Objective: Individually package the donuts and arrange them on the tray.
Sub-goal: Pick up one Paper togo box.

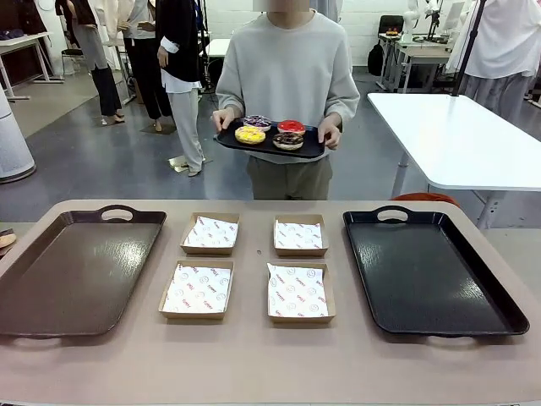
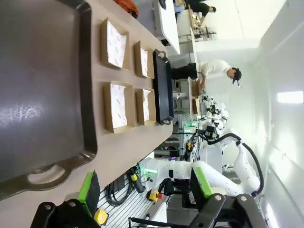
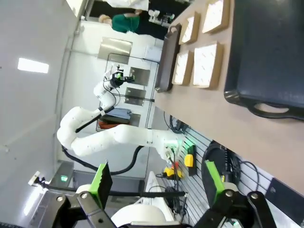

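Across the table a person holds a small black serving tray point(image 1: 311, 151) with several donuts on it: yellow point(image 1: 249, 134), purple with white sprinkles point(image 1: 257, 122), red point(image 1: 292, 127) and chocolate point(image 1: 287, 141). On the table lie a brown tray point(image 1: 76, 271) at the left and a black tray point(image 1: 431, 271) at the right. My left gripper point(image 2: 145, 186) hangs open off the table's near edge, by the brown tray's point(image 2: 38, 95) handle. The right gripper point(image 3: 157, 179) is open too, off the near edge by the black tray point(image 3: 266, 47). Nothing is between either pair of fingers.
Several shallow cardboard boxes point(image 1: 198, 289) lined with printed white paper lie in a square between the two trays. Both big trays hold nothing. A white table point(image 1: 456, 135) stands behind at the right. Dressed mannequins stand far off at the back left.
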Robot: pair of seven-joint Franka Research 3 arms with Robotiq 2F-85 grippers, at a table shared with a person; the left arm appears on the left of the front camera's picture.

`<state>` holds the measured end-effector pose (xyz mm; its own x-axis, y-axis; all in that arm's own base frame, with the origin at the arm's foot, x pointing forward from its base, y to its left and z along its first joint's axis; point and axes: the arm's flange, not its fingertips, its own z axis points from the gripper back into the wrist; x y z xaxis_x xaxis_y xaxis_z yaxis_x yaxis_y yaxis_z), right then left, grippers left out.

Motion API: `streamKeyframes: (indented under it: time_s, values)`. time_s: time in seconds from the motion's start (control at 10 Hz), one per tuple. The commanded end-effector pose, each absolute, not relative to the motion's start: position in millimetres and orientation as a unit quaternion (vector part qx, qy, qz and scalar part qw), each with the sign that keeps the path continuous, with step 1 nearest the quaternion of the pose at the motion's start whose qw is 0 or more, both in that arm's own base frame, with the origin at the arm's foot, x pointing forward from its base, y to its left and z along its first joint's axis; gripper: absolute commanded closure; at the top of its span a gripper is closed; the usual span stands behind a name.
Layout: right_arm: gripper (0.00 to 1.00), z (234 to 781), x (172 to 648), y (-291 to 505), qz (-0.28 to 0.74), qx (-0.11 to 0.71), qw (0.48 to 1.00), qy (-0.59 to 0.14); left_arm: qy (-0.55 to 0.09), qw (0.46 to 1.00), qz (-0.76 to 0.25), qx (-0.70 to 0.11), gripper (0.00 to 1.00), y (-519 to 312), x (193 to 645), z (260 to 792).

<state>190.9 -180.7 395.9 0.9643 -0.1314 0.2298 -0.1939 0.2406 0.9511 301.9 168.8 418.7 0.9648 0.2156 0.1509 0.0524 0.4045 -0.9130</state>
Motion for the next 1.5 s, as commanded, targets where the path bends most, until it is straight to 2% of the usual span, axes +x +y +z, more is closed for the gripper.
streamKeyframes:
  time_s: [0.0, 0.2, 0.3, 1.4]
  values:
    - [0.0, 389, 173, -157, 0.036, 0.603, 0.787, -0.129, -0.126, 0.827, 0.051, -0.546, 0.0, 188, 291, 412]
    - [0.0, 399, 174, -155, 0.04, 0.583, 0.8, -0.132, -0.117, 0.832, 0.022, -0.543, 0.0, 191, 284, 421]
    - [0.0, 397, 188, -181, 0.023, 0.605, 0.785, -0.129, -0.123, 0.829, 0.066, -0.542, 0.0, 185, 292, 412]
    - [0.0, 397, 188, -181, 0.023, 0.605, 0.785, -0.129, -0.123, 0.829, 0.066, -0.542, 0.0, 185, 292, 412]
